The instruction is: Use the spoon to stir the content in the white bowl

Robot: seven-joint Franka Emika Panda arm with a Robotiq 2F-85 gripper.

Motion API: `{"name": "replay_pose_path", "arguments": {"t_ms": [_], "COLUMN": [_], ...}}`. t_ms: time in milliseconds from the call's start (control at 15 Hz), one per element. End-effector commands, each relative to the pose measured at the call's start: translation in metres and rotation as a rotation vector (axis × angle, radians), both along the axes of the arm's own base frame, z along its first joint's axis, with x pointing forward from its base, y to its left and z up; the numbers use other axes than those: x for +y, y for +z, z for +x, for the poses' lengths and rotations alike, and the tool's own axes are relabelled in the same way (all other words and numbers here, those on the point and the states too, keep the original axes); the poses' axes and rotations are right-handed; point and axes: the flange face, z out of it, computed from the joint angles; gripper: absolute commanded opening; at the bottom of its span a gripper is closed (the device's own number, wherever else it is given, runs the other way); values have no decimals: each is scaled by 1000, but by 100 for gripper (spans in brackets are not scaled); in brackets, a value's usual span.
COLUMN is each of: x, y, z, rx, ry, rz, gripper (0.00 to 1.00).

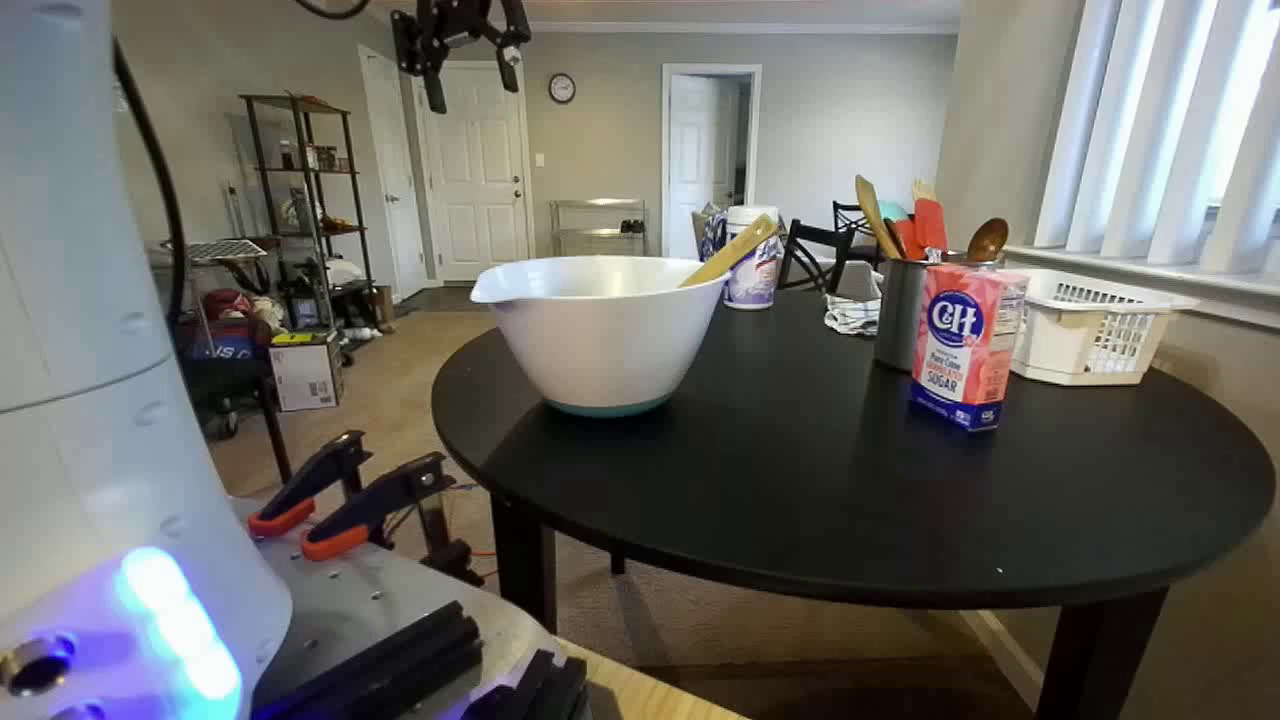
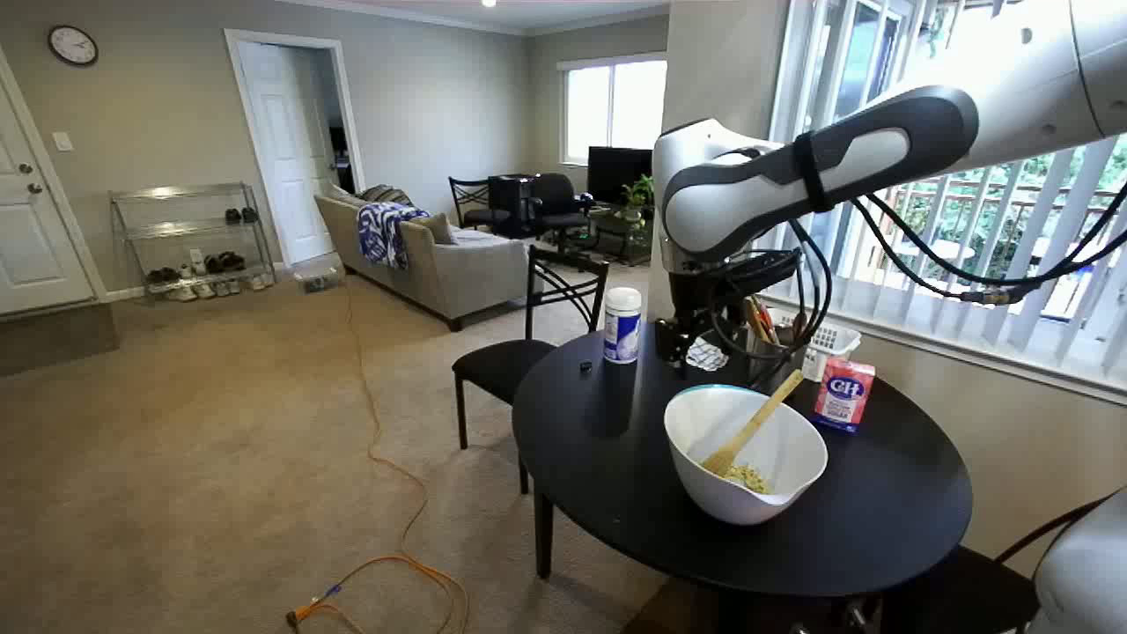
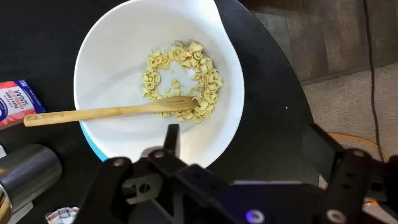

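In the wrist view, the spoon (image 3: 133,109) is being cradled in the white bowl (image 3: 113,59), handle toward half past eight, head amid pasta (image 3: 208,79) toward four o'clock. The fingers (image 3: 172,138) of the gripper (image 3: 245,137) are being held wide apart.

My two-fingered gripper (image 3: 245,137) shows black, with a flaring white bowl (image 3: 107,67), slim tan wooden spoon (image 3: 127,110) and yellow curled pasta (image 3: 210,81).

The round black table (image 1: 760,500) supports a pink-and-blue rectangular sugar carton (image 1: 960,355). A cylindrical grey metal utensil holder (image 1: 897,318) and a white perforated plastic basket (image 1: 1068,342) stand near it.
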Motion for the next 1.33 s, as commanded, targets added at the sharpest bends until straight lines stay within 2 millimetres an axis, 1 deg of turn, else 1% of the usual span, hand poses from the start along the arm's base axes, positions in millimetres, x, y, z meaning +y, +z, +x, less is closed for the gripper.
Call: {"name": "replay_pose_path", "arguments": {"t_ms": [0, 867, 1000, 1067, 1267], "x": [0, 0, -9, -17, -53], "y": [0, 0, -5, -9, -20], "z": [0, 0, 7, 14, 37], "rx": [1, 1, -3, -3, -28], "ry": [0, 0, 8, 4, -41], "rz": [0, 0, 8, 12, 41], "gripper": [100, 100, 100, 100, 100]}}
